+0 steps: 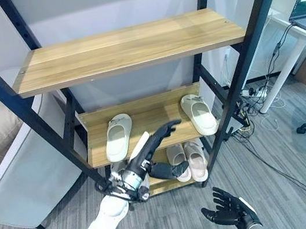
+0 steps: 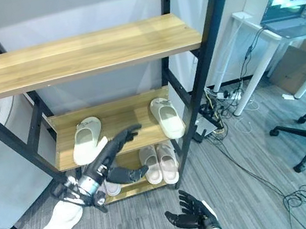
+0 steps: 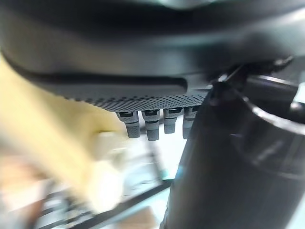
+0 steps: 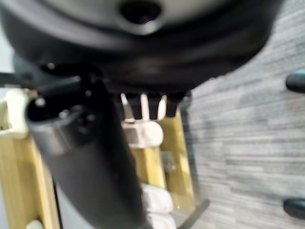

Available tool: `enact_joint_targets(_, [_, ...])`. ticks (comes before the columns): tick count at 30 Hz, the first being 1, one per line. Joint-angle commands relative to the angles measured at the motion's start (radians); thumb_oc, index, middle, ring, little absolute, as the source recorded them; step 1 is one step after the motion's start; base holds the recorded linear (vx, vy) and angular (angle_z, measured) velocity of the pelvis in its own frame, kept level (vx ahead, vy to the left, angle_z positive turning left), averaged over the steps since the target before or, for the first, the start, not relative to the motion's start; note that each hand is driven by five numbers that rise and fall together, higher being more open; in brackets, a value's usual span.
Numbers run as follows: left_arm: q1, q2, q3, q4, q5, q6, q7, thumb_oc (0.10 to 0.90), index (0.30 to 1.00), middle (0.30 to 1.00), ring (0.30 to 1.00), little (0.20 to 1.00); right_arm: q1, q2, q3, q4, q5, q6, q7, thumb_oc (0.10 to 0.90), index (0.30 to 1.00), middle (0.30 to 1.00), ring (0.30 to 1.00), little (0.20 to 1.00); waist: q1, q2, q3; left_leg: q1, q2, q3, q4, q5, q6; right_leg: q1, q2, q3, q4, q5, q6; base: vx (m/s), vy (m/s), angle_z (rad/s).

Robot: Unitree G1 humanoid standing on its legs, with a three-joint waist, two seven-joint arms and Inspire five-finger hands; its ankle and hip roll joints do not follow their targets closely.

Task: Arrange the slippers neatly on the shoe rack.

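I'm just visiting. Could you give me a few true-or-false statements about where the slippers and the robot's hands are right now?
1. The top shelf holds a slipper. False: it is bare.
2. Two slippers lie apart on the middle shelf: left slipper, right slipper. True.
3. A pair sits side by side on the bottom shelf. True.
4. The left hand grips a slipper. False: its fingers are straight, holding nothing.
5. The right hand is inside the rack. False: it hangs open above the carpet.

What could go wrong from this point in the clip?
The left hand, fingers extended, reaches between the middle shelf's two apart slippers, left and right; a sweep might knock one off. Its arm passes close to the rack's front post and might catch it. The right hand hangs open low.
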Motion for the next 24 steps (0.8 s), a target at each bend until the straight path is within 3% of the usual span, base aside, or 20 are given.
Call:
enact_joint_targets(1, [-0.184, -0.030, 0.075, -0.060, -0.001, -0.151, 0.034, 0.800, 0.900, 0.900, 0.900, 0.900, -0.019, -0.032, -0.033, -0.124, -0.023, -0.059, 0.056, 0.800, 0.900, 0.900, 0.900, 0.900, -0.003, 0.008, -0.017, 0.022, -0.130, 0.039, 0.006, -0.161, 0.095, 0.008, 0.009, 0.009, 0.005, -0.074, 0.052, 0.05, 0.006, -0.01])
enact_joint_targets(7, [-0.321, -0.043, -0.018, 0.160, 0.239, -0.125, 0.118, 0.800, 0.900, 0.900, 0.900, 0.900, -0.023, -0.066, -0.035, -0.130, -0.058, -0.060, 0.065, 0.800, 0.900, 0.900, 0.900, 0.900, -0.030, 0.024, -0.019, 0.030, -0.128, 0.054, 0.006, -0.168, 0.092, 0.012, 0.009, 0.020, 0.005, -0.078, 0.054, 0.04, 0.020, -0.04])
enact_joint_targets(10, [-0.446, 0.052, -0.069, 0.378, 0.573, -0.064, 0.205, 0.800, 0.900, 0.900, 0.900, 0.900, -0.032, -0.096, -0.053, -0.136, -0.080, -0.069, 0.049, 0.800, 0.900, 0.900, 0.900, 0.900, -0.059, 0.044, -0.010, 0.024, -0.125, 0.077, 0.006, -0.170, 0.090, -0.005, 0.012, 0.037, 0.005, -0.071, 0.060, 0.04, 0.032, -0.19])
enact_joint_targets(14, [-0.490, 0.129, -0.089, 0.426, 0.739, -0.031, 0.267, 0.800, 0.900, 0.900, 0.900, 0.900, -0.023, -0.103, -0.073, -0.148, -0.083, -0.088, 0.028, 0.800, 0.900, 0.900, 0.900, 0.900, -0.072, 0.048, 0.002, 0.005, -0.123, 0.095, 0.006, -0.166, 0.089, -0.033, 0.015, 0.054, 0.005, -0.063, 0.065, -0.01, 0.029, -0.25])
enact_joint_targets(17, [-0.468, 0.157, -0.061, 0.424, 0.803, -0.017, 0.304, 0.800, 0.900, 0.900, 0.900, 0.900, 0.002, -0.094, -0.102, -0.153, -0.080, -0.104, 0.002, 0.800, 0.900, 0.900, 0.900, 0.900, -0.077, 0.047, 0.004, -0.013, -0.124, 0.110, 0.006, -0.165, 0.089, -0.058, 0.016, 0.070, 0.005, -0.054, 0.066, 0.00, 0.024, -0.18])
enact_joint_targets(24, [-0.403, 0.161, 0.057, 0.405, 0.779, 0.000, 0.361, 0.800, 0.900, 0.900, 0.900, 0.900, 0.015, -0.076, -0.129, -0.122, -0.053, -0.110, -0.018, 0.800, 0.900, 0.900, 0.900, 0.900, -0.076, 0.040, 0.002, -0.044, -0.125, 0.122, 0.006, -0.161, 0.088, -0.096, 0.013, 0.087, 0.005, -0.043, 0.066, -0.01, 0.023, -0.12])
